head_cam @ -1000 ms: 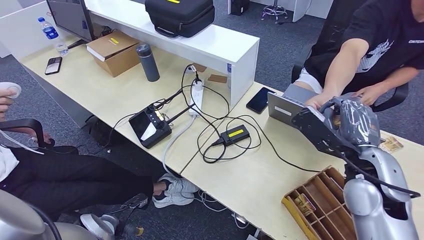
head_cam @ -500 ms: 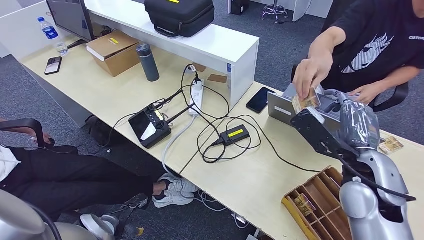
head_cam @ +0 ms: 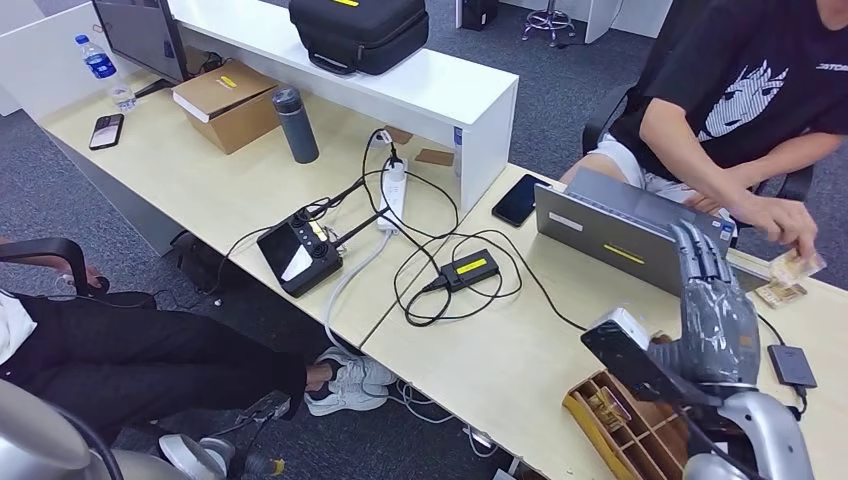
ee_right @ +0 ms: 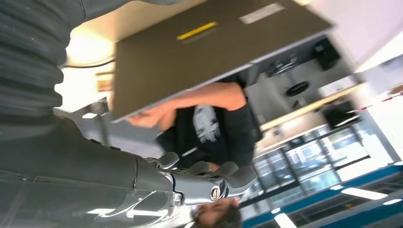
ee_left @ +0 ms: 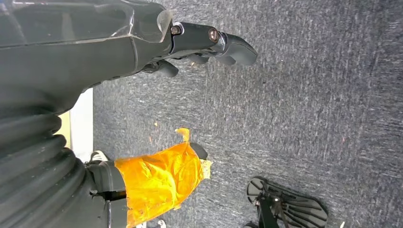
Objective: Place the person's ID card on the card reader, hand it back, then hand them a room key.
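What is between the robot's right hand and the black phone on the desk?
In the head view, the open grey laptop stands between the right hand and the black phone.

Matt pale wood-look desk point(head_cam: 500, 350), wooden tray point(head_cam: 620, 425), glossy plastic-wrapped right hand point(head_cam: 715, 310), rough carpet point(ee_left: 309, 95)

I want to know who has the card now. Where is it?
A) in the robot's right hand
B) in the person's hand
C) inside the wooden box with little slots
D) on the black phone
B: the person's hand pinches the card over the far right of the desk, while the robot's right hand is raised beside the laptop with straight fingers and nothing in it.
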Robot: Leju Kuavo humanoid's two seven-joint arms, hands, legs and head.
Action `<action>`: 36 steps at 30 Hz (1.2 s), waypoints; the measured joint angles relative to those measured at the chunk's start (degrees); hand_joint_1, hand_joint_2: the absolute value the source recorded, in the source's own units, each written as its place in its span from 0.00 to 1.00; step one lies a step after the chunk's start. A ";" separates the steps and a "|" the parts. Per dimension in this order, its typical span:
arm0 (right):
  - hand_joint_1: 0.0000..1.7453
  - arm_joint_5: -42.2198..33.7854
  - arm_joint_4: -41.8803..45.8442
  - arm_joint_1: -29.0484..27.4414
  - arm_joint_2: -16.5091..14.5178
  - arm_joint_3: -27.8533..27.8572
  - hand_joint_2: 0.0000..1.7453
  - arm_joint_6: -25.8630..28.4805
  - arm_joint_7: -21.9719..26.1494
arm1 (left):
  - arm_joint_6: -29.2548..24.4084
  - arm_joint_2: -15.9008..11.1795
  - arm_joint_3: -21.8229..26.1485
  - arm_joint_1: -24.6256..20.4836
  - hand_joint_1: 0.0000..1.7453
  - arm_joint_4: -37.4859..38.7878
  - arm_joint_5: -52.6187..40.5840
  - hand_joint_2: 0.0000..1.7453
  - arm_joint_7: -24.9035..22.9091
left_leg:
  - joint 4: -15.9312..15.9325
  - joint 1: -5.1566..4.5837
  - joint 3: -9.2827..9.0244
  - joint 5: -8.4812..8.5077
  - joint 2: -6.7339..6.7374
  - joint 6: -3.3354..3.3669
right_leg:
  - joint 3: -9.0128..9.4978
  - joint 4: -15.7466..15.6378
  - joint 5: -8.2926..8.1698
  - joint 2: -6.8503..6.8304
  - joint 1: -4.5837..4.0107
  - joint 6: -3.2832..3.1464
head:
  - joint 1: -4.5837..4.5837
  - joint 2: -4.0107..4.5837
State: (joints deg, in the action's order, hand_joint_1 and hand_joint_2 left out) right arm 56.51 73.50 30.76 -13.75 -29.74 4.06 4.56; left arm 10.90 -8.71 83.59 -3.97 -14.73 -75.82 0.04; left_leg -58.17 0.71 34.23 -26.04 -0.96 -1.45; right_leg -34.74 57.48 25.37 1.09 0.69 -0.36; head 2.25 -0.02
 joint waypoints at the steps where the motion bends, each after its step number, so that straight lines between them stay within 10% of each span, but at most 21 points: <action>1: 0.00 1.93 0.38 -1.16 0.48 -0.13 1.00 0.83 -0.81 | -0.17 0.13 0.03 0.05 0.00 0.00 0.26 1.00 -0.08 | 0.00 0.00 0.00 -0.01 0.00 -0.01 | 0.00 0.00 0.01 0.00 0.00 0.00 | -0.01 0.00; 36: 0.00 29.05 -7.40 -9.11 2.87 2.28 1.00 10.39 -10.23 | -1.24 1.68 0.17 0.18 0.00 0.00 1.49 1.00 -0.61 | 0.00 0.01 0.00 -0.01 0.01 -0.01 | 0.00 0.01 0.04 0.00 -0.01 -0.04 | -0.01 0.00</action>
State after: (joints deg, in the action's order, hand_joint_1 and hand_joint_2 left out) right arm 85.57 66.10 21.65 -10.88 -27.46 14.45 -5.67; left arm 9.66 -7.03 83.76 -3.78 -14.73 -74.33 -0.57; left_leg -58.17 0.72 34.23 -26.05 -0.96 -1.46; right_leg -34.74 57.49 25.42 1.09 0.68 -0.40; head 2.24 -0.02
